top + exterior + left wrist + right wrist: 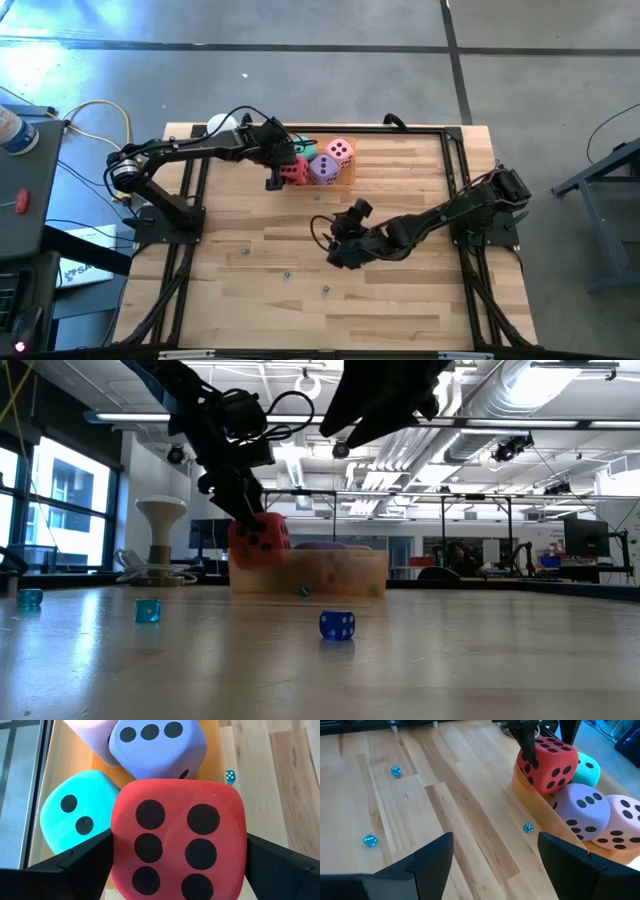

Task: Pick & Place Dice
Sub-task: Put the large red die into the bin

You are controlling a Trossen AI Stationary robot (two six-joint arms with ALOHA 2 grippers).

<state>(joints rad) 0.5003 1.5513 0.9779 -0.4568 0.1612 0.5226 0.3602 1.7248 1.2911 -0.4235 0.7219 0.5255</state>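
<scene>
At the table's (400, 290) far edge, the left hand (284, 172) grips the red die (177, 840) beside the teal die (75, 812), purple die (157, 745) and pink die (625, 822). Nearer, the right hand (345, 232) hangs open over bare wood.

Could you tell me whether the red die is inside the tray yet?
Inside: the red die sits within the tray wall, between the left gripper fingers.

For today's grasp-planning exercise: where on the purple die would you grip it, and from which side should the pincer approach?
Grip the purple die across two opposite flat faces, coming from above. It sits in the shallow orange tray, packed between the red die and pink die, so its sides are crowded but its top is open.
</scene>
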